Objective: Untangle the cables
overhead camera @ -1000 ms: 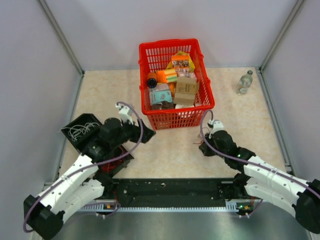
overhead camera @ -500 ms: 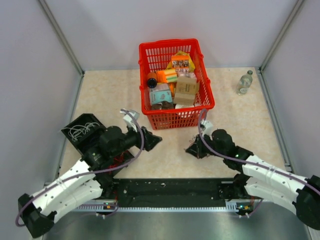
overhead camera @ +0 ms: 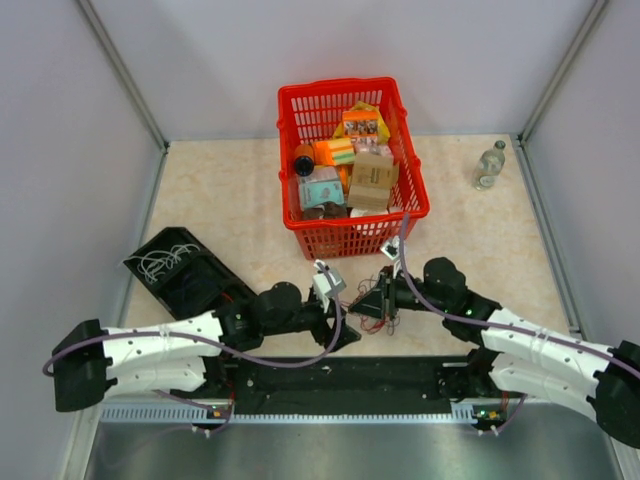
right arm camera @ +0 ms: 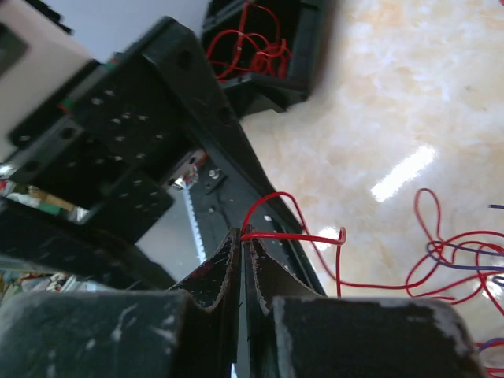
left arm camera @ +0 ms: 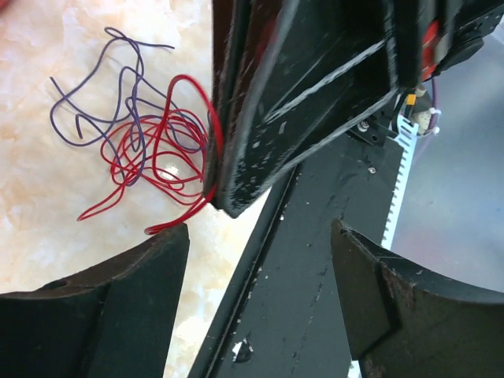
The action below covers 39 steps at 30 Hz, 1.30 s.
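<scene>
The cables (left arm camera: 150,150) are a small loose tangle of thin red and purplish wires on the beige tabletop. They show faintly in the top view (overhead camera: 380,322), in front of the red basket. My right gripper (right arm camera: 241,236) is shut on one red wire (right arm camera: 295,235) at its fingertips, and that wire loops off to the tangle (right arm camera: 461,260). In the top view the right gripper (overhead camera: 372,305) is at the tangle. My left gripper (left arm camera: 260,291) is open and empty, just beside the tangle over the black base bar, and also shows in the top view (overhead camera: 345,335).
A red basket (overhead camera: 400,225) full of packets stands at the back centre. A black tray (overhead camera: 175,268) with whitish wires lies at the left; a black box (right arm camera: 260,47) holding more red wires shows in the right wrist view. A bottle (overhead camera: 489,165) stands back right.
My left gripper has moved right and towards the near edge from in front of the basket. My right gripper has moved left and towards the near edge, to the tangle.
</scene>
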Motion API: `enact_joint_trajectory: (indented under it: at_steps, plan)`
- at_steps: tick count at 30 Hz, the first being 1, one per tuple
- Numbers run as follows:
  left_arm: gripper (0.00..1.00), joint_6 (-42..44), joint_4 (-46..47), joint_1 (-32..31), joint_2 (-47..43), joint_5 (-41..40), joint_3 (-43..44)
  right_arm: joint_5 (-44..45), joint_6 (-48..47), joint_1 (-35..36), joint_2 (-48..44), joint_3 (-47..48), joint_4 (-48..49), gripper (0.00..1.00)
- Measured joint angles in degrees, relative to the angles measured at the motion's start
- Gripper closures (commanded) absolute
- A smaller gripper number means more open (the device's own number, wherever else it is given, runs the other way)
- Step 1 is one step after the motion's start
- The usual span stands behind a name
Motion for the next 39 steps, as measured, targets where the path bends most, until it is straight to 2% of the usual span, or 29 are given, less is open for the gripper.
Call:
enact_joint_trajectory:
  at_steps: [9, 10, 13, 15, 19, 24, 26, 31, 32, 33, 34, 35, 36, 37, 38, 39]
  plan:
    - [0.40, 6.0, 0.7, -0.6, -4.0, -7.0, -1.3, -3.3, 2.3, 0.0, -2.4, -0.3, 2.5, 1.00]
    - [0.38, 6.5, 0.1, -0.6, -4.9, -8.0, -1.3, -3.3, 2.3, 0.0, -2.5, -0.3, 2.4, 1.00]
    - [0.15, 7.5, -3.4, -0.6, -11.1, -11.6, -1.7, -3.7, 2.4, 0.0, -2.5, -0.3, 2.3, 1.00]
    - [0.11, 8.0, -3.7, -0.6, -13.2, -12.5, -2.2, -4.2, 2.6, 0.0, -2.5, -0.3, 2.3, 1.00]
    - [0.14, 9.6, -3.4, -0.6, -16.1, -12.9, -3.7, -5.1, 3.2, 0.0, -2.5, -0.3, 2.8, 1.00]
    - [0.19, 11.2, -2.6, -0.6, -11.8, -10.0, -3.6, -6.2, 4.5, 0.0, -2.5, -0.3, 4.1, 1.00]
    - [0.25, 12.1, -2.6, -0.6, -10.1, -9.2, -3.6, -7.2, 5.2, 0.0, -2.5, -0.3, 4.9, 1.00]
    - [0.27, 14.8, 1.7, -0.6, -8.2, -10.2, -3.5, -10.1, 6.4, 0.0, -2.0, -0.3, 7.5, 1.00]
    - [0.31, 15.3, 2.6, -0.6, -7.6, -10.4, -3.4, -10.7, 6.4, 0.0, -1.8, -0.3, 7.8, 1.00]
    - [0.43, 16.0, 3.2, -0.6, -7.0, -10.4, -3.1, -11.1, 6.7, 0.0, -1.6, -0.3, 7.9, 1.00]
    - [0.67, 16.2, 3.3, -0.5, -6.5, -10.3, -2.9, -11.3, 6.8, 0.0, -1.5, -0.3, 7.9, 1.00]
    - [0.82, 16.6, 3.5, -0.5, -5.8, -9.5, -2.6, -11.4, 6.8, -0.1, -1.4, -0.3, 8.0, 1.00]
    - [0.92, 16.9, 3.5, -0.6, -4.9, -8.9, -2.0, -11.5, 6.8, 0.0, -1.3, -0.3, 8.0, 1.00]
    - [0.94, 17.5, 3.3, -0.6, -4.1, -8.1, -1.3, -11.5, 6.8, 0.0, -1.2, -0.3, 7.8, 1.00]
    - [0.97, 18.0, 2.9, -0.6, -3.3, -7.7, -0.5, -11.3, 6.8, 0.0, -1.3, -0.3, 7.6, 0.94]
    - [1.00, 18.5, 2.2, -0.6, -2.8, -7.7, 0.3, -9.7, 6.6, 0.0, -1.7, -0.2, 6.4, 0.81]
